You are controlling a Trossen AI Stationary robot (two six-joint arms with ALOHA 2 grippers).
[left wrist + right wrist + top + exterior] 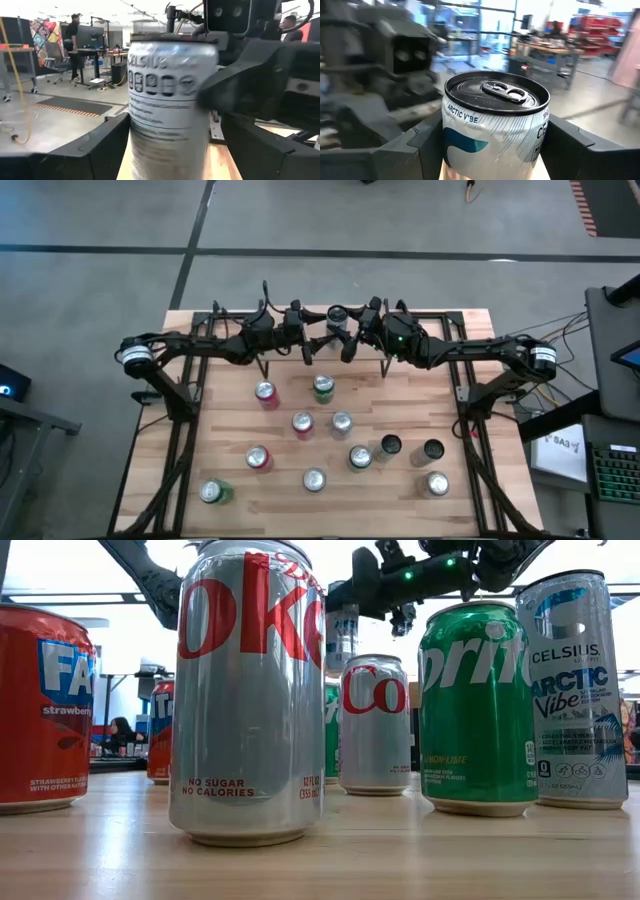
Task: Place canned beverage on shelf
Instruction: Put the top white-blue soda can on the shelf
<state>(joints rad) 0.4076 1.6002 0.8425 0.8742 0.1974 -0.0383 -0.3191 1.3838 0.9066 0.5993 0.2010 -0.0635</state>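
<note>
At the upper centre of the high view, both grippers meet over the far table edge, where the shelf [300, 365] lies mostly hidden beneath the arms. The Celsius can [337, 317] sits between the left gripper [312, 352] and the right gripper [350, 345].

Jaw state: each wrist view shows dark fingers flanking the can on both sides. The right pair grips the can; whether the left pair also presses it cannot be told.

Risk: if both pairs let go before the can stands on the shelf board, it may drop or topple. A sideways pull by one arm against the other could tilt it.

View differences: the right wrist view shows the can's lid and tab [504, 91]; the left wrist view shows only its printed side [167, 100]. The high and low views show the other cans [322, 387] standing on the table [230, 510].
</note>
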